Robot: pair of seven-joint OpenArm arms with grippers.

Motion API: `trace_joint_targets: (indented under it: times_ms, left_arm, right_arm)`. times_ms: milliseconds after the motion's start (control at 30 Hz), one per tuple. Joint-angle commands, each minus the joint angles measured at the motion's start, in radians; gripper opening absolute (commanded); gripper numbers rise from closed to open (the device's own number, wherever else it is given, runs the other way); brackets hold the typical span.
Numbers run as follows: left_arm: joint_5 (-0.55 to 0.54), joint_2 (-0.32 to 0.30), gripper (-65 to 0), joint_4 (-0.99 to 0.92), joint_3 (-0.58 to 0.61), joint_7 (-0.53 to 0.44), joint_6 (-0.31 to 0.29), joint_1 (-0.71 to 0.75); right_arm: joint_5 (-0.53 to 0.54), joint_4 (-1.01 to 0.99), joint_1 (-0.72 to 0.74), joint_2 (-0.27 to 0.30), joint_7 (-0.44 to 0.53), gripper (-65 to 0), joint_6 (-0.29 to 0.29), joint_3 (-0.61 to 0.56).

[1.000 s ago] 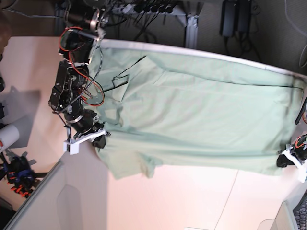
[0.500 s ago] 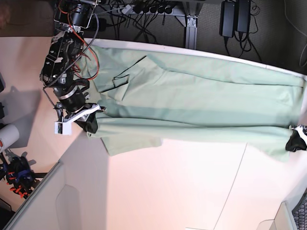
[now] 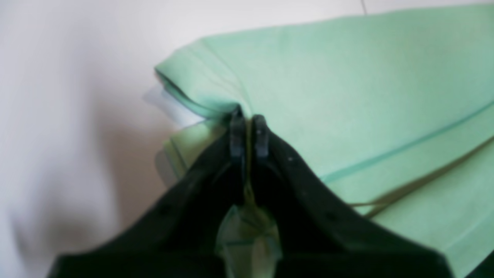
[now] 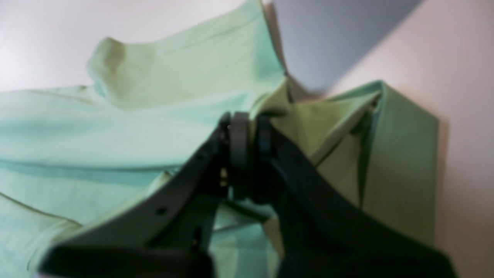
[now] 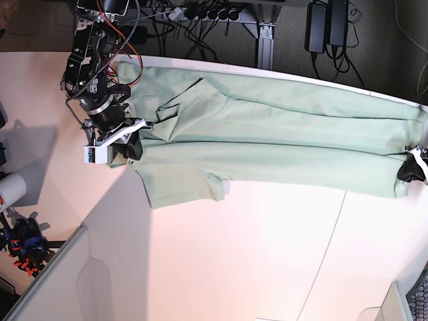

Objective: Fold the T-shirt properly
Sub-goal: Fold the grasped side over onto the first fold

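Still early in the fold, judging by how much cloth lies spread: pale counter [image 5: 234,267] carrying the T-shirt [image 5: 281,144], stretched out long between the two arms and doubled lengthwise along the near side, with one crease running most of the span from one gripper to the other. Lies just inside the far counter edge, collar and placket area bunched just beyond the right gripper [image 5: 131,148], a short sleeve [image 5: 184,190] poking out loose on the near side of that same gripper. Clamped on both ends: right gripper [image 4: 249,133] closed on a gathered wad of fabric near the shoulder, cloth pinched between the jaws and puckered around them; left gripper [image 3: 249,133] likewise closed on a folded corner at the hem end, a sliver of green showing through the jaws. Seen from the base camera, left gripper [image 5: 411,171] sits at the far tip of the garment, barely inside the picture. Done so far, at a guess: one long side brought over the body. Left to do, by the look of it: tucking the loose sleeve, matching the other long side, then folding end to end into a compact stack and smoothing the wrinkles by the collar.
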Motion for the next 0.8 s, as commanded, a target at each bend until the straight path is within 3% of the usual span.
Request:
trace_joint_targets:
  times_ms: [0, 300, 700, 767]
  left_arm:
    - [-0.02, -0.025, -65.0, 0.026, -0.02, -0.017, -0.009, -0.008]
    - [-0.027, -0.025, -65.0, 0.144, -0.053, 0.008, -0.009, 0.089]
    - [-0.046, -0.019, -65.0, 0.152, -0.053, 0.0, -0.009, 0.131]
    - [-0.05, -0.017, -55.0, 0.152, -0.053, -0.013, -0.009, 0.145]
  right_arm:
    - [0.012, 0.021, 0.01, 0.014, 0.019, -65.0, 0.004, 0.01]
    - [0.027, 0.033, -0.004, 0.014, -0.004, -65.0, 0.004, 0.024]
    - [0.003, 0.031, -0.043, 0.011, -0.006, -65.0, 0.003, 0.025]
    - [-0.001, 0.031, -0.048, 0.011, -0.006, -65.0, 0.003, 0.025]
